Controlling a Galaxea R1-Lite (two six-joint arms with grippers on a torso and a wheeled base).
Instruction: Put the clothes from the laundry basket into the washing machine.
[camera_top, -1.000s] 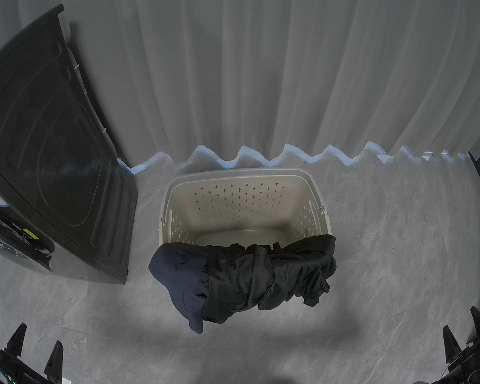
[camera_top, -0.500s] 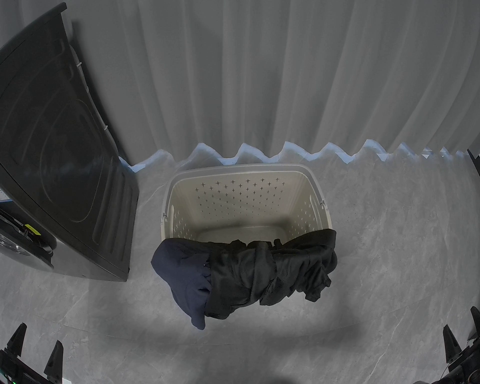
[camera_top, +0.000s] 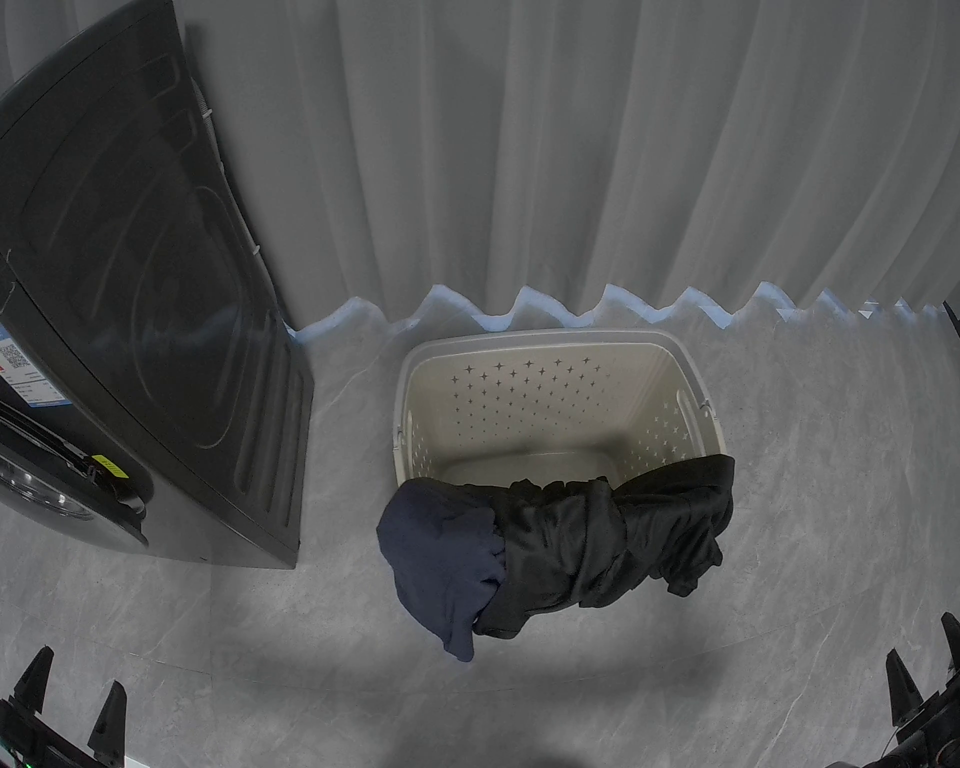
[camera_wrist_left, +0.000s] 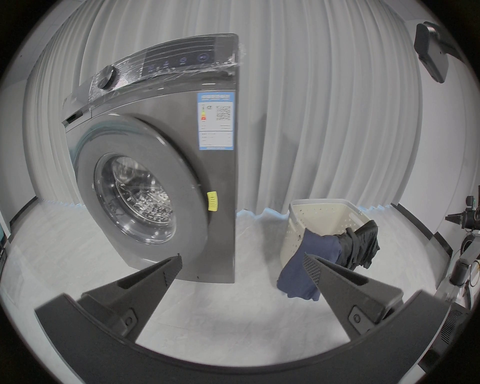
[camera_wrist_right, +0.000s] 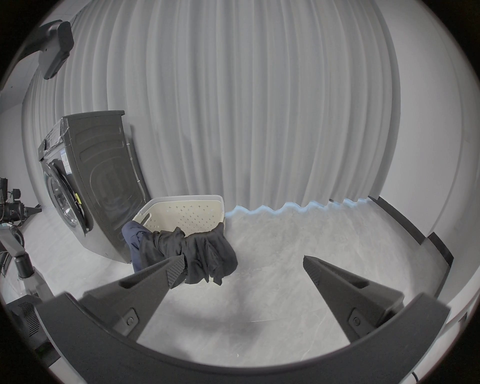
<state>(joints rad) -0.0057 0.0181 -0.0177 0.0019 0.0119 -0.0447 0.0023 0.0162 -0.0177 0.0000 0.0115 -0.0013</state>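
A cream laundry basket (camera_top: 545, 385) stands on the grey floor (camera_top: 820, 500), close to the foot of the white curtain (camera_top: 600, 150) that hangs along the back wall. The clothes are draped over the basket's near rim and hang down its outer side: a navy garment (camera_top: 440, 565) at the left end of that rim, and a crumpled black garment (camera_top: 610, 540) running from beside it to the right corner. The two pieces touch and overlap in the middle. The basket's bottom shows bare behind them.

The dark washing machine (camera_top: 130, 300) stands on the floor just left of the basket, apart from it, its round glass door (camera_wrist_left: 135, 197) on the front face turned away from the basket.

The left gripper (camera_top: 75, 690) hangs low at the near left, well apart from the clothes, its jaws spread wide with nothing between them. The right gripper (camera_top: 922, 660) sits at the near right, likewise spread and empty.
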